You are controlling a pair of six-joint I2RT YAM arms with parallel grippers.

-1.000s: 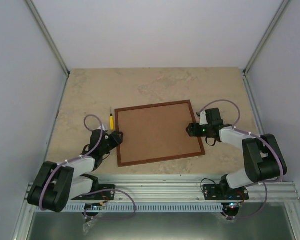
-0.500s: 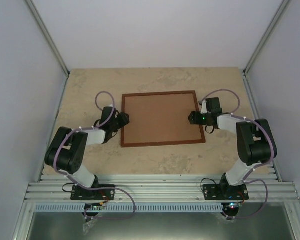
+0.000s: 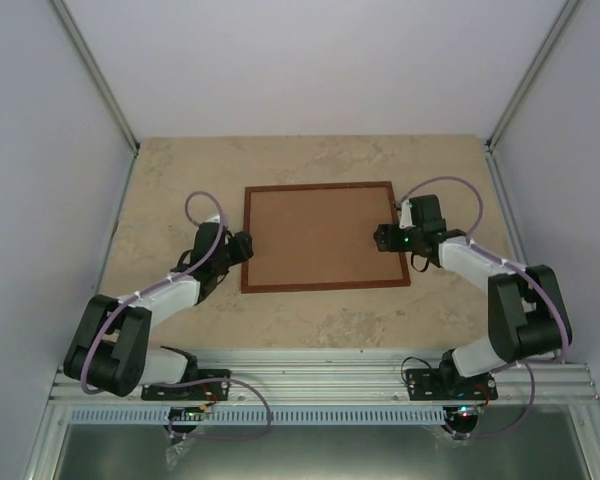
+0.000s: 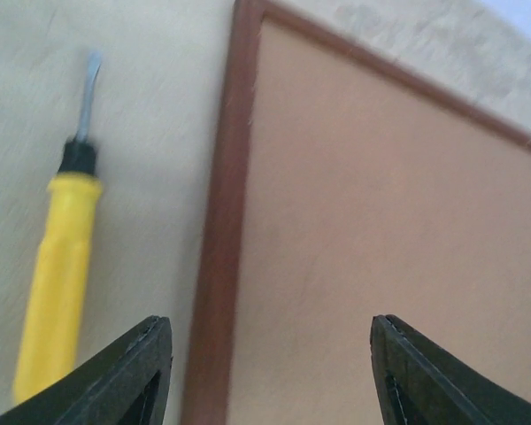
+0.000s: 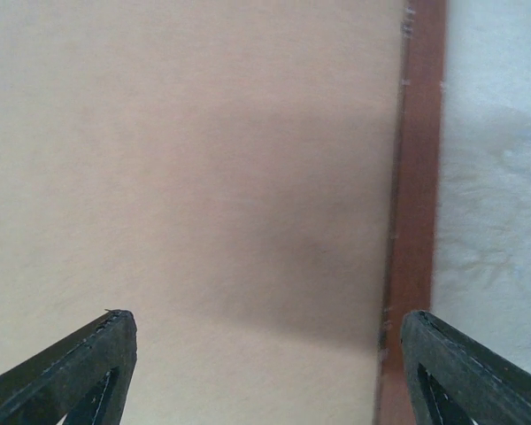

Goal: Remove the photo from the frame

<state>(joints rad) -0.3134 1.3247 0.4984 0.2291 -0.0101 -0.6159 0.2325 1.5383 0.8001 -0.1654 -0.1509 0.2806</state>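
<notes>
We log: frame (image 3: pixel 325 237) back-up, centre of top view, long axis left-right | left gripper (image 3: pixel 242 246) spread wide over its left edge, right gripper (image 3: pixel 383 237) spread wide over its right edge, equally near | yellow screwdriver (image 4: pixel 57 292) just left | photo hidden beneath brown backing (image 5: pixel 203 177).

Frame (image 3: pixel 325 237) reddish-brown, back tan; screwdriver (image 4: pixel 60 274) yellow; table (image 3: pixel 180 180) beige marbled.
</notes>
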